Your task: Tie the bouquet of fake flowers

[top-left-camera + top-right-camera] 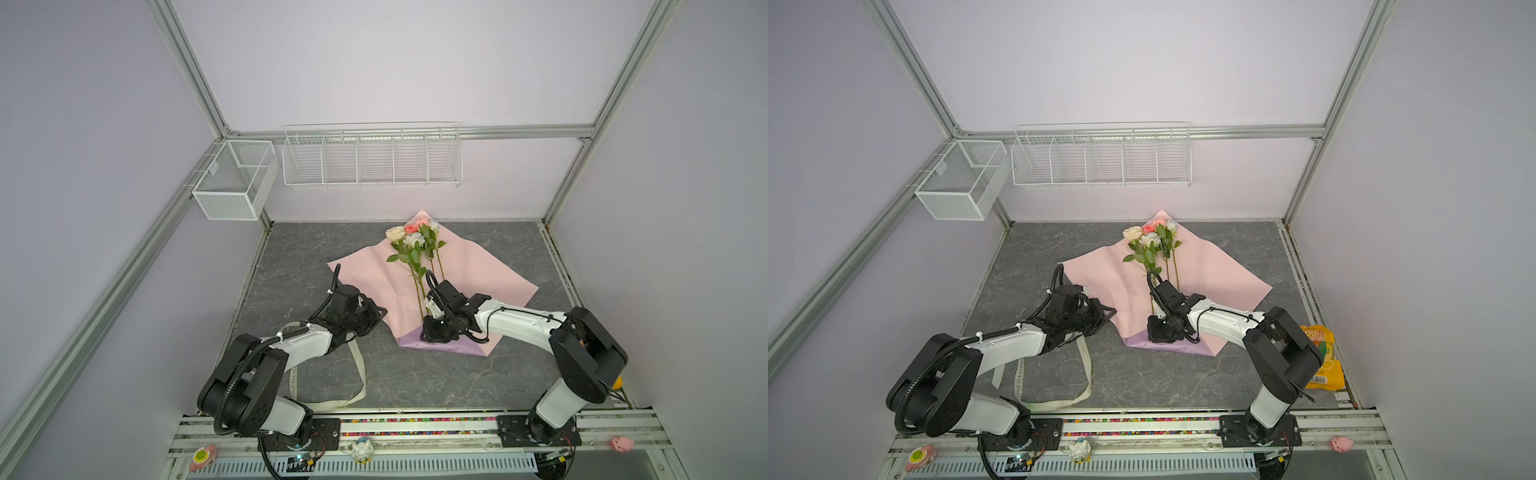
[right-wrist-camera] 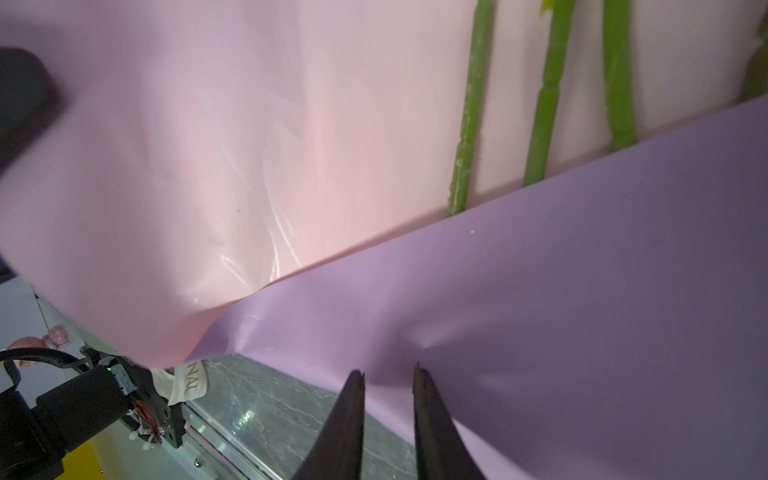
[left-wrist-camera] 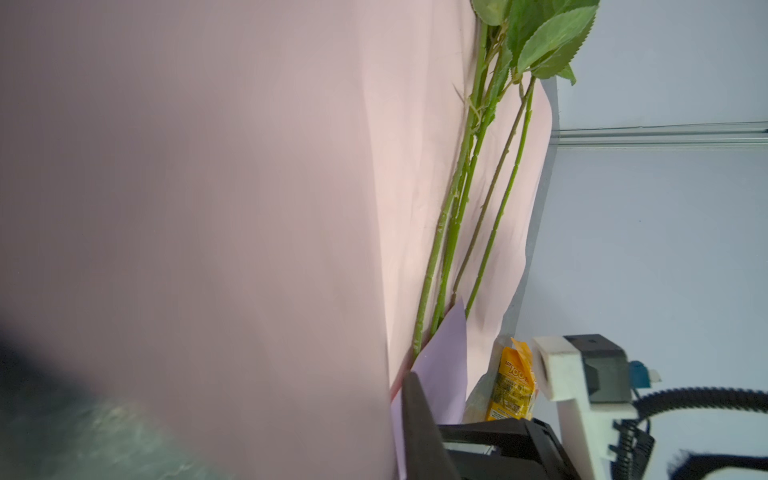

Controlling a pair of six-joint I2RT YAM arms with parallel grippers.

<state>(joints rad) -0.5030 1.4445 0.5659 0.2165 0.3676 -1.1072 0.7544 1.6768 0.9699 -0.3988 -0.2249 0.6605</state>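
The bouquet of fake flowers (image 1: 411, 241) (image 1: 1150, 239) lies unbundled on a spread pink paper sheet (image 1: 365, 270) (image 1: 1217, 274), blooms towards the back wall. Its green stems (image 3: 465, 187) (image 2: 469, 124) run under a folded-up lilac flap (image 1: 453, 347) (image 2: 582, 249). My left gripper (image 1: 376, 312) (image 1: 1106, 312) (image 3: 395, 415) is shut on the sheet's left edge; the paper hides one finger. My right gripper (image 1: 428, 334) (image 1: 1156, 336) (image 2: 388, 372) points down at the lilac flap. Its jaws stand slightly apart, and the tips press a pucker into the paper.
A cream printed ribbon (image 1: 359, 365) (image 1: 1088, 365) (image 2: 189, 382) loops on the grey marble table under my left arm. An orange snack packet (image 1: 1323, 357) (image 3: 511, 386) lies at the right edge. One white wire basket hangs on the back wall, another on the left wall.
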